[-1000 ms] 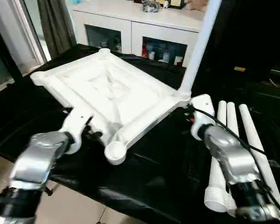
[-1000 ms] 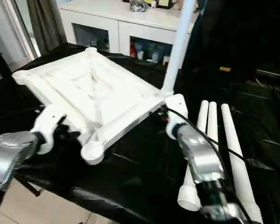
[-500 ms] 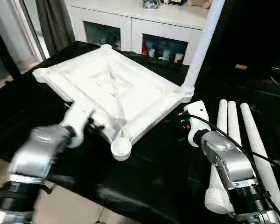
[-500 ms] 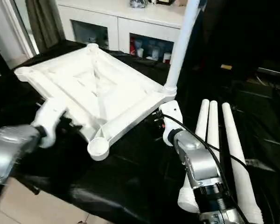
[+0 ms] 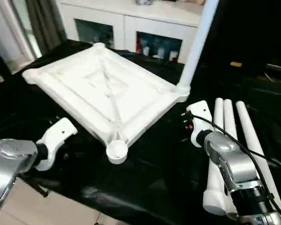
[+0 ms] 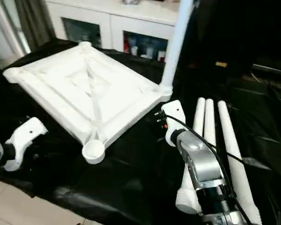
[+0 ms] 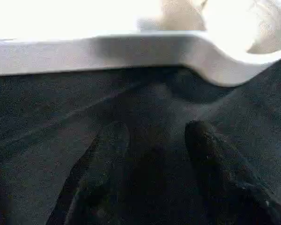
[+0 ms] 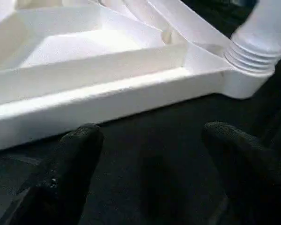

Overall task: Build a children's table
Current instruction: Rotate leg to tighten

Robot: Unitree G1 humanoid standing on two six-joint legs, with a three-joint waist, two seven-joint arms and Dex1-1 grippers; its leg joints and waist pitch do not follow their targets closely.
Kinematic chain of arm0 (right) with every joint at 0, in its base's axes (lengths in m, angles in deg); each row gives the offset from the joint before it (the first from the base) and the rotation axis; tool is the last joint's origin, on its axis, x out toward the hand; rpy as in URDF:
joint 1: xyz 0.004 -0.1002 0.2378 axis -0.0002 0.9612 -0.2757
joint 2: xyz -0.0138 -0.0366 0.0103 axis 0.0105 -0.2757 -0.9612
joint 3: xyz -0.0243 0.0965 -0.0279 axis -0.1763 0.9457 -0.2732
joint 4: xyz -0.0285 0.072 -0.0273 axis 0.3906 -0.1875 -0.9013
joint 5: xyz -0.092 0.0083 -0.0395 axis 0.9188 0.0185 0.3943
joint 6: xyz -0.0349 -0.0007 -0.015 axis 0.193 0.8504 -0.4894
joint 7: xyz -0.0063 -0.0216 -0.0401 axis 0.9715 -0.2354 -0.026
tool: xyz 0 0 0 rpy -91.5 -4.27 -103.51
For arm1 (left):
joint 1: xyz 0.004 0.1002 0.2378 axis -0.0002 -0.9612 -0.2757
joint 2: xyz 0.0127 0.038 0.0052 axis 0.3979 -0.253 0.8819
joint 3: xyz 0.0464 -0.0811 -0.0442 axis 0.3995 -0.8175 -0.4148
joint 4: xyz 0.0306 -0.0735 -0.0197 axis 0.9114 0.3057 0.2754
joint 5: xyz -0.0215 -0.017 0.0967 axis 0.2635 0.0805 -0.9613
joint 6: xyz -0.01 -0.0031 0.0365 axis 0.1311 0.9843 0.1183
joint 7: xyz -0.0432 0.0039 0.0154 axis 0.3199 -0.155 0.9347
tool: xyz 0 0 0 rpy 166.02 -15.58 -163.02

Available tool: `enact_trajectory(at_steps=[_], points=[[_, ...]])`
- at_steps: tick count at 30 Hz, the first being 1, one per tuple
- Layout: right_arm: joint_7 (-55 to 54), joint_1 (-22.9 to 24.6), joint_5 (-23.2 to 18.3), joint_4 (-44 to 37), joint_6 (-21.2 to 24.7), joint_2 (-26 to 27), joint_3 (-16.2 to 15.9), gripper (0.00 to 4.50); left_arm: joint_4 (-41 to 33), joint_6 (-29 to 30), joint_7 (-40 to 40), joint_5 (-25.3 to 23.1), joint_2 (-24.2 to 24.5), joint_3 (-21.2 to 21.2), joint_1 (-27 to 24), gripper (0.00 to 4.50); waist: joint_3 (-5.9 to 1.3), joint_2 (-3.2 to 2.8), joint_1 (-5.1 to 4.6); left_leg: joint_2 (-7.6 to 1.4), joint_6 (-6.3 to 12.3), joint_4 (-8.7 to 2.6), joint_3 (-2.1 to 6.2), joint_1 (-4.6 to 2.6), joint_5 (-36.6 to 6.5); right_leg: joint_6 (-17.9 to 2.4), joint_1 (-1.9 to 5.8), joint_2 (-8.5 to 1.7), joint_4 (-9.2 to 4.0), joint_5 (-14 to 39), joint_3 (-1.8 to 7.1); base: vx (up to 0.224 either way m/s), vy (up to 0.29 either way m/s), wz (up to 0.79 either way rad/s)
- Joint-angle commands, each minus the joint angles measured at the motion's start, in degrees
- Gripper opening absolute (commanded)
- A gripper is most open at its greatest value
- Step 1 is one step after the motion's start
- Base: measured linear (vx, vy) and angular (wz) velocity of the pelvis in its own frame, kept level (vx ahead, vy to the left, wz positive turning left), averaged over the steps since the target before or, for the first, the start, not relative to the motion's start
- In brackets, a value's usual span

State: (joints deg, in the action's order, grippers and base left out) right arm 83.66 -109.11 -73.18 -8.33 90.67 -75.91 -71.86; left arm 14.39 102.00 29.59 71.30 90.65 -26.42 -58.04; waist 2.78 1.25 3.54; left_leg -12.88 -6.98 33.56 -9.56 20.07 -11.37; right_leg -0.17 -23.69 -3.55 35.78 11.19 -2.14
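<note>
Table top (image 5: 103, 93), white, lies underside up on the black-draped bench (image 5: 150, 178), with one leg (image 5: 196, 44) standing upright in its far right corner socket. The nearest corner socket (image 5: 116, 151) is an open round cup. Three loose legs (image 5: 232, 140) lie side by side on the cloth to the right. The right pincer (image 8: 154, 154) sits just beside the top's right edge, fingers spread wide, grasping nothing. The left pincer (image 7: 154, 154) hangs off the near-left rim, seemingly apart from it, fingers parted and empty. Behind stands a white cabinet (image 5: 145, 21)
</note>
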Motion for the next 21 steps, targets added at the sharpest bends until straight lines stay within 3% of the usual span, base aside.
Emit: enact_trajectory(at_steps=[1,3,5,9,11,12,15,21], points=[[-0.6,0.9,-0.3,-1.4,-0.5,-0.4,1.3,3.93,3.0,-2.1,-4.7,-2.2,-4.2,2.0,1.4,2.35,-2.95,-0.42,-0.24,0.64,-1.22,-3.99,-0.80,0.09,-8.7,-9.3,3.11,-2.14,-3.90,8.0,2.11,0.000,0.000,0.00],[-0.7,1.0,-0.4,-1.5,-0.6,-0.4,1.6,3.93,3.8,-2.7,-6.3,-2.7,-6.0,2.6,1.8,2.35,-3.01,-0.42,-0.08,0.61,-1.30,-3.82,-0.87,-0.30,-9.5,-8.7,2.95,-2.29,-4.26,9.3,2.21,0.000,0.000,0.00],[-1.1,1.1,-0.4,-1.7,-0.7,-0.4,2.1,3.93,4.8,-3.8,-7.5,-2.9,-8.2,4.1,2.7,2.35,-3.15,-0.25,-0.09,0.62,-1.37,-3.91,-0.66,0.12,-8.4,-8.2,3.30,-2.33,-4.11,8.8,2.15,0.000,0.000,0.00],[-1.3,1.2,-0.4,-1.8,-0.8,-0.4,2.2,3.93,5.6,-4.3,-8.1,-3.3,-9.6,5.6,4.0,2.35,-3.09,-0.03,-0.19,0.71,-1.07,-3.80,-0.72,0.03,-8.9,-7.5,3.05,-2.22,-4.32,10.8,2.17,0.000,0.000,0.00],[-1.3,1.1,0.0,-1.7,-0.9,-0.5,1.8,3.93,7.6,-5.0,-9.3,-4.0,-12.3,7.2,6.6,2.35,-3.20,-0.11,-0.06,0.68,-1.05,-3.66,-0.80,-0.18,-8.3,-7.6,2.89,-2.14,-4.30,10.0,2.15,0.000,0.000,0.00],[-1.3,0.9,0.1,-1.4,-1.2,-0.5,1.7,3.93,8.6,-5.6,-9.9,-4.6,-13.4,7.9,7.5,2.35,-3.29,0.13,-0.03,0.70,-0.88,-3.58,-0.85,-0.16,-7.7,-8.1,2.97,-2.14,-4.14,8.5,2.22,0.000,0.000,0.00],[-1.5,0.7,0.3,-0.9,-1.4,-0.4,1.7,3.93,9.7,-6.2,-10.5,-5.1,-14.4,8.4,8.0,2.35,-3.42,0.12,0.06,0.68,-0.85,-3.60,-0.64,0.25,-6.3,-8.6,3.46,-2.27,-3.72,6.1,2.10,0.000,0.000,0.00],[-2.2,0.0,0.5,-0.2,-1.6,0.3,1.8,3.93,13.3,-6.6,-14.1,-6.8,-17.5,9.7,9.7,2.35,-3.43,0.08,-0.08,0.74,-0.68,-3.46,-0.69,0.15,-6.7,-8.6,3.43,-2.28,-3.91,6.5,2.11,0.000,0.000,0.00]])
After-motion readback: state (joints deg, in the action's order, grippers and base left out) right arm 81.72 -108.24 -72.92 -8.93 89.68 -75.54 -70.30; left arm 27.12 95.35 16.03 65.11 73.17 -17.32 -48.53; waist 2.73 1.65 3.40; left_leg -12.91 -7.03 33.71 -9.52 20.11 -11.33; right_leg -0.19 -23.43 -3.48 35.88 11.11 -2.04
